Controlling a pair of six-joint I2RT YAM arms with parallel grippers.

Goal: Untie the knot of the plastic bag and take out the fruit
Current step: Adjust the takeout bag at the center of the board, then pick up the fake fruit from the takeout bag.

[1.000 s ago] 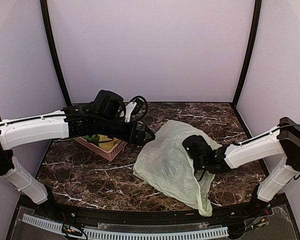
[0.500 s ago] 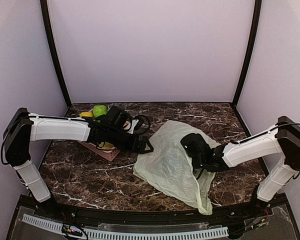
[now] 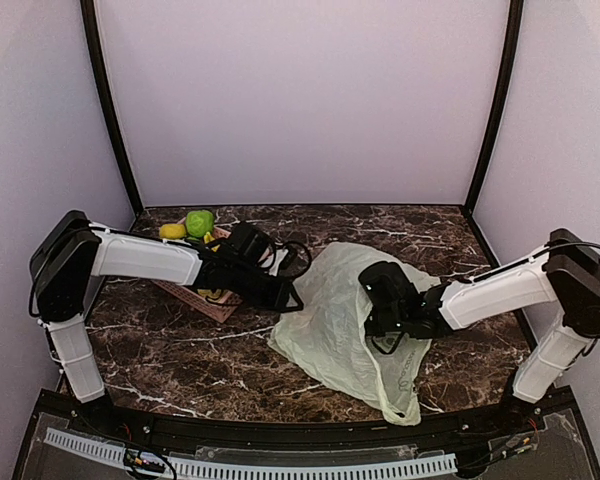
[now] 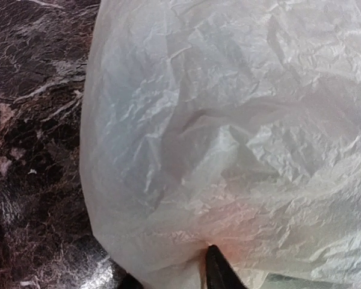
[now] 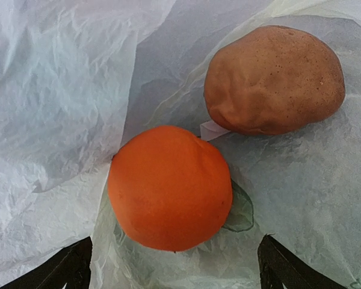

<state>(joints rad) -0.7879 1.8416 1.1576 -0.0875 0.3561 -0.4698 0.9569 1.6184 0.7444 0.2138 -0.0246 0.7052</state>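
The pale green plastic bag [image 3: 330,325] lies crumpled at the table's middle, and no knot shows on it. My left gripper [image 3: 292,299] sits at the bag's left edge; in the left wrist view its dark fingertips [image 4: 215,272] are closing around a fold of the bag's film [image 4: 228,150]. My right gripper [image 3: 372,318] reaches inside the bag and stands open [image 5: 174,241]. Between and just ahead of its fingers [image 5: 72,268] lies the round orange fruit [image 5: 168,186]. A brown oval fruit [image 5: 274,78] rests beyond it on the film.
A pink basket [image 3: 202,305] stands at the left behind my left arm. At its back sit a green apple-like fruit [image 3: 200,222] and a yellow piece [image 3: 173,231]. Black frame posts [image 3: 108,110] rise at both back corners.
My left arm has dropped and reached down to the bag's left edge, and its jaws are closing on the film. The basket's green and yellow pieces are now uncovered. My right gripper shifted slightly.
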